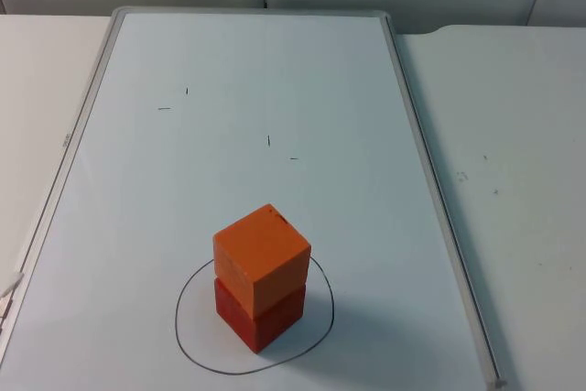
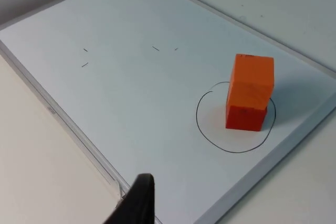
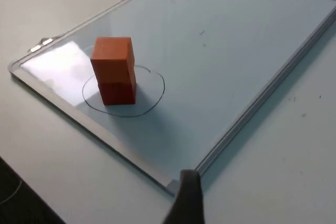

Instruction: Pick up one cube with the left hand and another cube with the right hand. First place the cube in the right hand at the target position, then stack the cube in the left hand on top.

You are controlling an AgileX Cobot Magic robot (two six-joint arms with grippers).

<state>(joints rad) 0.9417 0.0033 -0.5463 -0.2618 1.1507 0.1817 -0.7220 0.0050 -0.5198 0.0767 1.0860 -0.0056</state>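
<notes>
Nearest the top camera stands the red cube (image 1: 259, 320), inside the hand-drawn black circle (image 1: 188, 341) on the whiteboard (image 1: 275, 89), with the orange cube (image 1: 262, 258) resting squarely on top of it. By my reading the stack is already made, so what remains is only to keep both arms well clear and not disturb it; any return toward the board should stay high and come from the sides, because a two-cube tower would tip at a light nudge against the upper block.

From above, the orange cube sits slightly turned against the red one, its corners overhanging a little, yet its base looks fully borne. From the left wrist camera the pair (image 2: 250, 93) reads as one upright column, orange above and darker red below, standing a little to the right in the circle rather than dead centre; from the right wrist camera the column (image 3: 114, 70) also stands straight, and the circle line passes close behind it. Both cubes look matte with crisp edges, the orange one carrying a small dark mark near its upper corner.

One fingertip of the left gripper (image 2: 137, 203) hangs above the board's near frame, well apart from the stack, and one of the right gripper (image 3: 188, 200) above the frame's corner. Whether either set of jaws is apart or together I cannot tell. Around the board lies the white surface (image 1: 513, 180).
</notes>
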